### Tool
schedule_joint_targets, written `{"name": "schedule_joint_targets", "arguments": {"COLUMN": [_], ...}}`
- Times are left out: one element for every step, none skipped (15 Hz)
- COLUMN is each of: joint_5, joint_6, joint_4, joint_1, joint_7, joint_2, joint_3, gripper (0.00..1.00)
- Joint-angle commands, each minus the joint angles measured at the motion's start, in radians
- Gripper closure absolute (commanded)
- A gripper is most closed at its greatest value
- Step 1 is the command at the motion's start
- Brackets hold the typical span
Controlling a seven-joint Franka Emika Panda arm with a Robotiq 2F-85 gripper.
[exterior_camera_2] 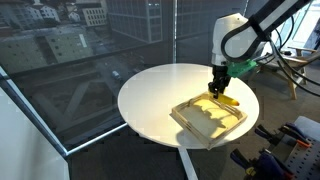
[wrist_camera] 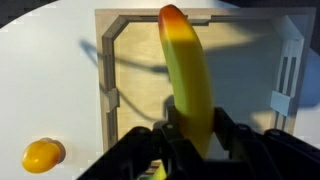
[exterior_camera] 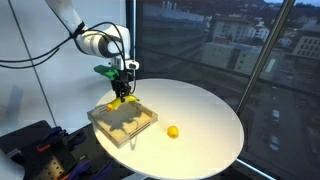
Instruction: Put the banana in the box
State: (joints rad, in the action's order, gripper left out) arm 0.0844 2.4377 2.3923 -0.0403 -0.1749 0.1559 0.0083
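One arm [exterior_camera: 95, 42] bends down over the box [exterior_camera: 122, 124], gripper [exterior_camera: 122, 88] clamped tight on the banana [wrist_camera: 188, 80], which hangs above the box's inside; a small round fruit [exterior_camera: 173, 131] sits outside on the table [exterior_camera: 210, 105].

Arm [exterior_camera: 98, 42] arched over, wrist vertical, pincer [wrist_camera: 195, 135] downward, tight around the banana [wrist_camera: 188, 70].
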Motion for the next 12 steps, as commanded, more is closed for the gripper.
{"name": "schedule_joint_targets", "arguments": {"joint_5": [0.015, 0.013, 0.011, 0.010, 0.009, 0.005, 0.003, 0.001, 0.000, -0.001, -0.002, -0.002], "joint_6": [0.015, 0.022, 0.028, 0.036, 0.042, 0.052, 0.061, 0.069, 0.075, 0.082, 0.090, 0.096], "joint_4": [-0.016, -0.017, -0.018, -0.020, -0.022, -0.024, -0.025, -0.028, -0.031, -0.033, -0.035, -0.037], "joint_1": [-0.008, -0.008, -0.009, -0.009, -0.010, -0.010, -0.010, -0.012, -0.013, -0.015, -0.017, -0.019], "joint_7": [-0.023, -0.022, -0.020, -0.019, -0.018, -0.014, -0.012, -0.010, -0.009, -0.009, -0.008, -0.008], "joint_2": [0.027, 0.036, 0.045, 0.055, 0.063, 0.072, 0.080, 0.089, 0.097, 0.106, 0.113, 0.121], "joint_3": [-0.004, -0.004, -0.004, -0.005, -0.005, -0.004, -0.004, -0.004, -0.003, -0.003, -0.003, -0.003], "gripper": [0.85, 0.85, 0.85, 0.85, 0.85, 0.85, 0.85, 0.85, 0.85, 0.85, 0.85, 0.85]}}
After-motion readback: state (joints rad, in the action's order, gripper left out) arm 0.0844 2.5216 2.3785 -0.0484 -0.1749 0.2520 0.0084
